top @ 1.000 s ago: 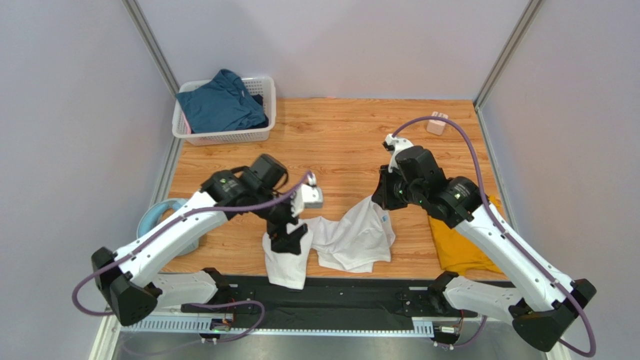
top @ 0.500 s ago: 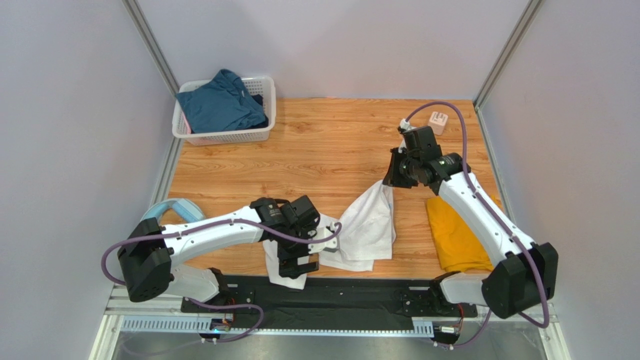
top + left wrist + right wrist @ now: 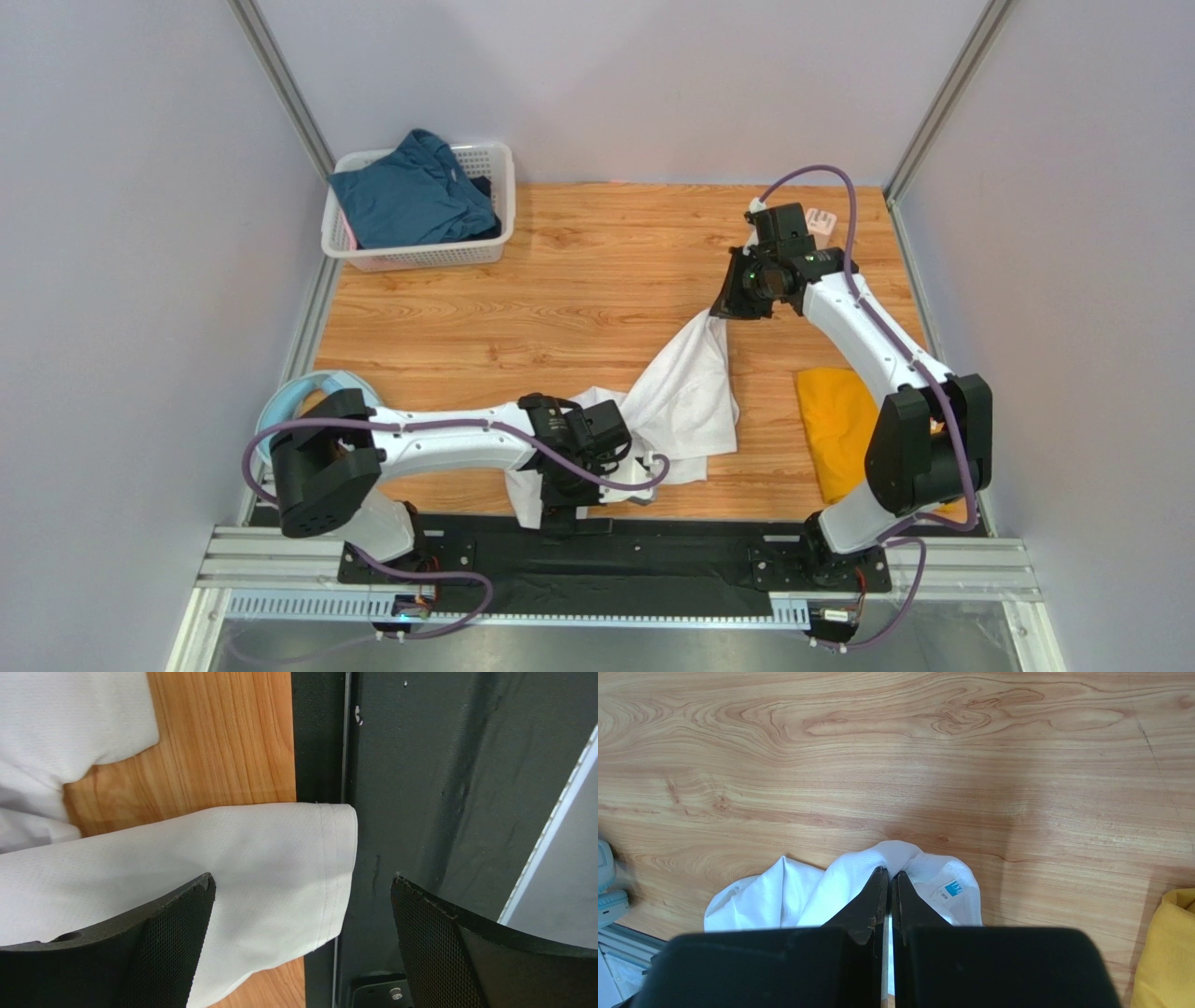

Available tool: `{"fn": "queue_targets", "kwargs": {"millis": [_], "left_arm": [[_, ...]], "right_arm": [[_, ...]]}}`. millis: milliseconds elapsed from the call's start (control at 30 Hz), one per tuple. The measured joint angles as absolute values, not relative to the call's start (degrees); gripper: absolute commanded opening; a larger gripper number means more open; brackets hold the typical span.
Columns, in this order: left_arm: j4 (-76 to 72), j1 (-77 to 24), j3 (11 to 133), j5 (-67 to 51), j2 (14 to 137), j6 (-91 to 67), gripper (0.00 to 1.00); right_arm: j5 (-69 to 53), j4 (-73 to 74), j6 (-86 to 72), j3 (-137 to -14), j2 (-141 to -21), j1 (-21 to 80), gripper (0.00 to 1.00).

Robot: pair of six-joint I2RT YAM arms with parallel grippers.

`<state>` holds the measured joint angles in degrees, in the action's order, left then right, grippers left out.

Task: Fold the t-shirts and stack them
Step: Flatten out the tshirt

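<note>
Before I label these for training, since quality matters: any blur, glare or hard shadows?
Top external: evenly lit, sharp. Left wrist: white t-shirt crisp, no glare. Right wrist: table grain sharp, soft shadow beyond the right gripper.

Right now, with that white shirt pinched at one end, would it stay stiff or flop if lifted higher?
Probably floppy: the white t-shirt trails in soft folds from the shut right end effector. Likely light, since a fingertip pinch suffices. Its sleeve lies limp over the table's black edge.

White t-shirt between tight jaws over wooden table
</note>
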<state>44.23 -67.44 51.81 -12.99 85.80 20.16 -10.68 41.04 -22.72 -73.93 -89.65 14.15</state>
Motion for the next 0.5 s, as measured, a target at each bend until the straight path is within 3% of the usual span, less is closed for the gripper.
{"fn": "queue_targets", "kwargs": {"millis": [167, 267, 367, 400, 500], "left_arm": [[43.4, -67.8, 52.0, -13.1, 90.5, 19.4, 1.00], [44.0, -67.9, 53.8, -13.0, 92.4, 18.7, 0.93], [44.5, -67.9, 56.1, -12.3, 94.8, 18.4, 0.61], [44.4, -67.9, 56.3, -11.9, 95.2, 18.0, 0.45], [43.2, -67.8, 56.7, -10.9, 96.0, 18.4, 0.15]], "right_arm": [[-11.5, 40.6, -22.9, -74.3, -89.8, 14.2, 0.00], [-11.9, 40.3, -23.1, -74.3, -89.8, 14.2, 0.00], [-12.3, 39.9, -23.1, -74.3, -89.8, 14.2, 0.00], [-12.4, 39.8, -23.2, -74.3, -89.8, 14.2, 0.00], [-12.7, 39.6, -23.2, -74.3, -89.8, 14.2, 0.00]]}}
